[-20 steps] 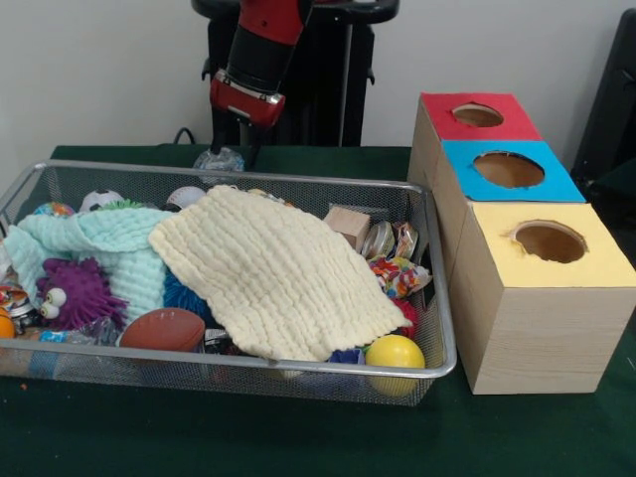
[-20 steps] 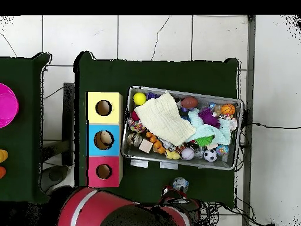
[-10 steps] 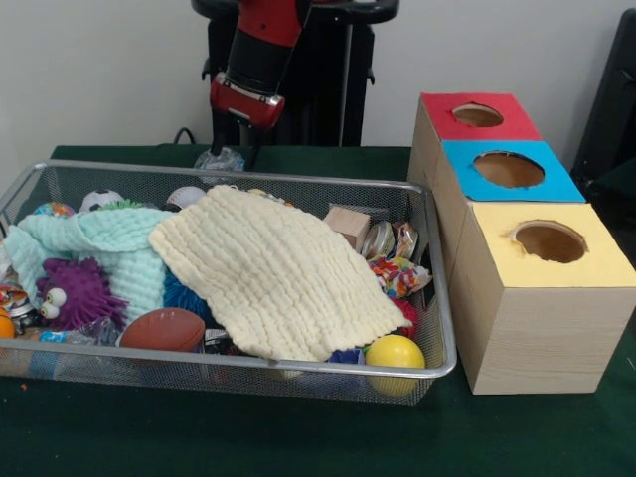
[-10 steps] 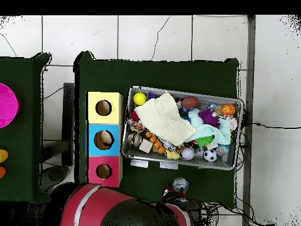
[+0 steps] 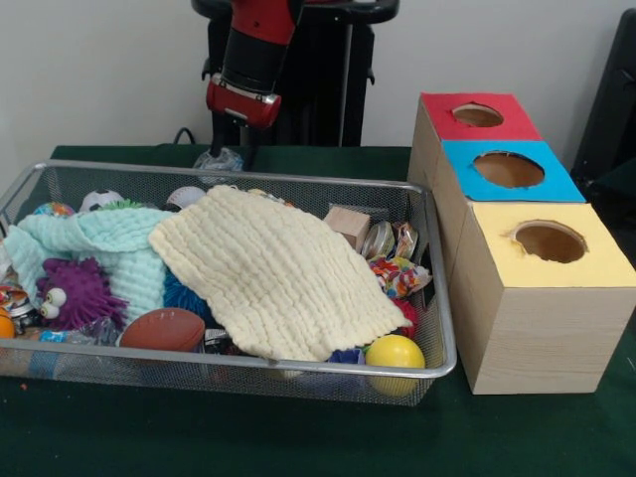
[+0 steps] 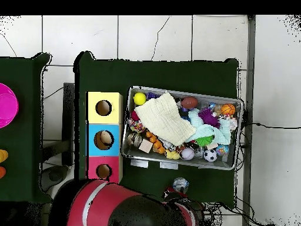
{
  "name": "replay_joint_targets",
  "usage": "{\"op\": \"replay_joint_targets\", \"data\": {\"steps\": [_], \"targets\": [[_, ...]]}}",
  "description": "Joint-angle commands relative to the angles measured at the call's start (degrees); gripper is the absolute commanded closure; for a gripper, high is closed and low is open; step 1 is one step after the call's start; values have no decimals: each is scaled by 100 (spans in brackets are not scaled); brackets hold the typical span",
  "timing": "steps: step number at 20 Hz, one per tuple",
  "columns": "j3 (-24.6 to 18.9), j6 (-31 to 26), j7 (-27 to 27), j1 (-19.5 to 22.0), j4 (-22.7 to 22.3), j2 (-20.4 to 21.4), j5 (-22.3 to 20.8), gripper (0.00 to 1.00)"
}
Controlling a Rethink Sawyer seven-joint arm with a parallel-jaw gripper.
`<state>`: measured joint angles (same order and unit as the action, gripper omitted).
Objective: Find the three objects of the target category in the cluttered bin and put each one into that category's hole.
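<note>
Wire mesh forms the long silver bin (image 5: 437, 328), my landmark, crammed with toys. At the bin's left end in the front view sit a purple fuzzy creature with googly eyes (image 5: 75, 293) and a brown toy football (image 5: 164, 329), in front of a pale mint cloth (image 5: 94, 248). A cream waffle-weave cloth (image 5: 273, 273) drapes the bin's middle, hiding what lies beneath. Toward the bin's right end lie a wooden cube (image 5: 348, 225), shiny wrapped packets (image 5: 396, 270) and a yellow ball (image 5: 395, 353) in the near corner. Right of the bin stands a row of three wooden boxes, each with a hole on top: red (image 5: 477, 116), blue (image 5: 509, 169), yellow (image 5: 549, 241). Dark green cloth covers the table (image 5: 248, 437), with a bare strip before the bin. Behind the bin's far rim, the red and black gripper (image 5: 241, 149) hangs above a crinkled clear wrapper (image 5: 219, 159); it is open, but I cannot tell whether it holds anything.
</note>
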<state>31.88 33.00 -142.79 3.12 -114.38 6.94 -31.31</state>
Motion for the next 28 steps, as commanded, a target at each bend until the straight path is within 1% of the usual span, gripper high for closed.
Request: {"op": "replay_joint_targets", "data": {"steps": [1, 4, 11, 20, 22, 25, 28], "targets": [[-865, 478, -77, 178, 1044, -641, 164, 100], [-905, 409, -100, 210, 1051, -609, 103, 100], [-899, 356, -111, 172, 1038, -606, 143, 100], [-960, 261, -155, 229, 1029, -548, 71, 100], [-910, 260, -173, 171, 964, -486, 145, 100], [-958, 131, -230, 199, 883, -311, 58, 100], [-979, -110, -277, 184, 760, -38, -40, 100]]}}
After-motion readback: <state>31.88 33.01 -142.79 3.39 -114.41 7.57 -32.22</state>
